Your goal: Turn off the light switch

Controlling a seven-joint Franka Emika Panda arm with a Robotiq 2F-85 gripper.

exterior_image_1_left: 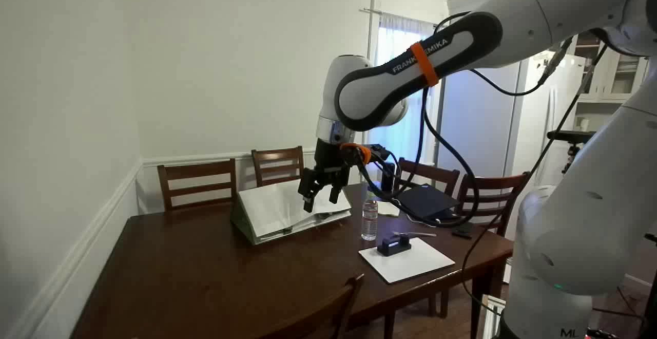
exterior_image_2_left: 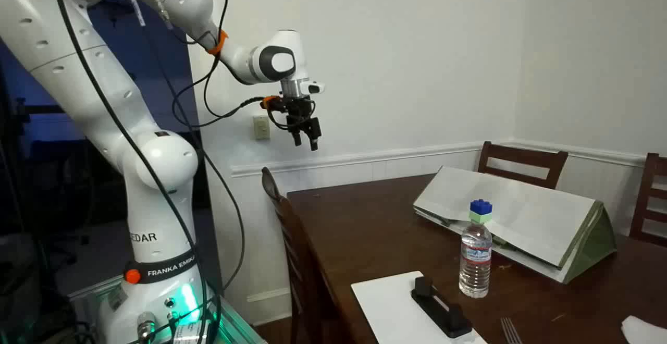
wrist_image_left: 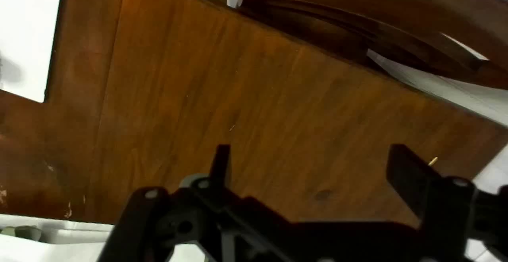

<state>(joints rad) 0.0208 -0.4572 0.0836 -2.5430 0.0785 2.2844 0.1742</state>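
- The light switch (exterior_image_2_left: 261, 127) shows only in an exterior view: a small beige rectangular plate on the smooth white wall (exterior_image_2_left: 417, 47), left of the gripper (exterior_image_2_left: 306, 144) and apart from it; its details are too small to tell.
- The 2 matte black fingers (wrist_image_left: 222, 162) stand apart, bare wood showing between them in the wrist view.
- A clear, ribbed plastic bottle (exterior_image_2_left: 475, 263) stands upright near a flat white board (exterior_image_2_left: 385, 302) bearing a dark elongated object (exterior_image_2_left: 440, 308); beyond, a triangular green stand (exterior_image_2_left: 593, 247) carries white sheets (exterior_image_2_left: 469, 193).
- In an exterior view, a sheer curtain (exterior_image_1_left: 403, 36) and a white fridge (exterior_image_1_left: 562, 74) stand at far right.
- The table (exterior_image_1_left: 179, 272) is dark, grained wood, with a straight seam and pale scuffs in the wrist view; slatted wooden chairs (exterior_image_1_left: 200, 170) surround it.
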